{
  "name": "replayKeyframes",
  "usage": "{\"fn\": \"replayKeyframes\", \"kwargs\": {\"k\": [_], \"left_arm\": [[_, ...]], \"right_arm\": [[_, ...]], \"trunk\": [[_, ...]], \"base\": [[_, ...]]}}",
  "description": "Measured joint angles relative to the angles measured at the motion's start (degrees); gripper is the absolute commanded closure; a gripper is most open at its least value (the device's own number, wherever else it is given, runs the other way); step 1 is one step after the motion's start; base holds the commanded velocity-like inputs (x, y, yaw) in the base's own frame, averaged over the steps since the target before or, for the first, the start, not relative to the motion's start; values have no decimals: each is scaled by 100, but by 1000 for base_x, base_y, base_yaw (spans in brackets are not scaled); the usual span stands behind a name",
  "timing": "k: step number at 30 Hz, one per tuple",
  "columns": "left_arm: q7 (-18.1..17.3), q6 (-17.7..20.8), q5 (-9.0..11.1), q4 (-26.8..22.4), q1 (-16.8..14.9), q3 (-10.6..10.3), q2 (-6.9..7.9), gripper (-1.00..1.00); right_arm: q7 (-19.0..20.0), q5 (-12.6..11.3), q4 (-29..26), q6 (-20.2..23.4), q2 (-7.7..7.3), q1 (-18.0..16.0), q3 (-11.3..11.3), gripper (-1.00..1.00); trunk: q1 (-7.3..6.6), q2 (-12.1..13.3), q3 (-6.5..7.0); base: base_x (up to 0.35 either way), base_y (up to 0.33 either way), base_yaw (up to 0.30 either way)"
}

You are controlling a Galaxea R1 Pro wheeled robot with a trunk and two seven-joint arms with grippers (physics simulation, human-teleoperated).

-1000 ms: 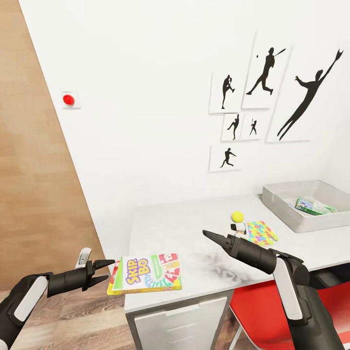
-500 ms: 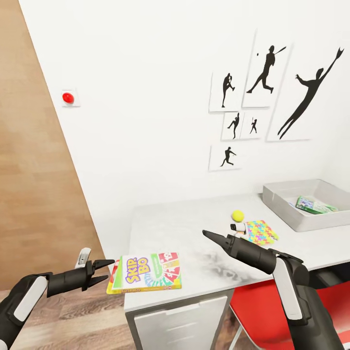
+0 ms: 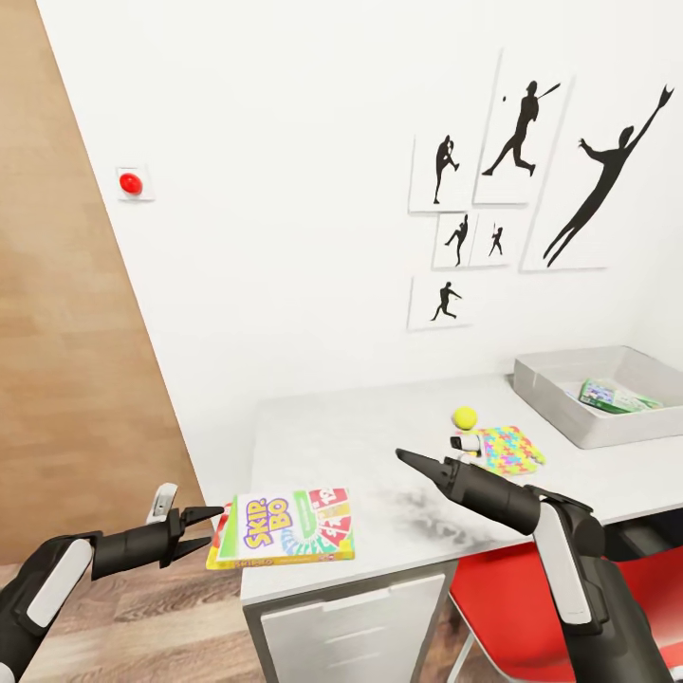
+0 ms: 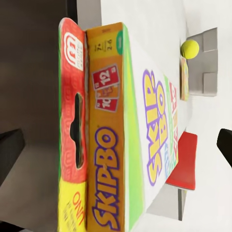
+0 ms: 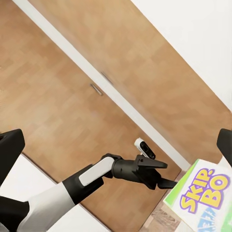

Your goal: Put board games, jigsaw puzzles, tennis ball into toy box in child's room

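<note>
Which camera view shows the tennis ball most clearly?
The head view: the tennis ball rests whole on the table, beside the jigsaw puzzle. The left wrist view shows the ball small and far beyond the Skip-Bo box.

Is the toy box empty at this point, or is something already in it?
Not empty. In the head view the toy box on the table holds one flat green printed box; the rest of its floor looks bare.

Before you, lower centre: light grey table [image 3: 379, 446]. On it: board games [image 3: 285, 529] stacked at lower-left corner, overhanging; tennis ball [image 3: 465, 416] and jigsaw puzzles [image 3: 509, 448] mid-right; toy box [image 3: 569, 398] far right.
</note>
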Motion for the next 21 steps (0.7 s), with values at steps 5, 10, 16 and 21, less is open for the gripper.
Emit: {"fn": "replayKeyframes", "kwargs": {"k": [5, 10, 16, 21], "left_arm": [[0, 0, 0, 0, 0, 0, -3, -100], [0, 0, 0, -1, 0, 0, 3, -100], [0, 0, 0, 0, 0, 0, 5, -100], [0, 0, 1, 1, 0, 0, 5, -100]], "right_arm": [[151, -43, -55, 119, -67, 0, -21, -100], [1251, 7, -115, 273, -139, 10, -116, -100], [1513, 46, -124, 246, -176, 33, -134, -100], [1531, 52, -125, 235, -178, 34, -135, -100]], "trunk": [[0, 0, 0], [0, 0, 0], [0, 0, 0], [0, 0, 0]], "base": [[0, 0, 0], [0, 0, 0], [0, 0, 0], [-19, -42, 0]]}}
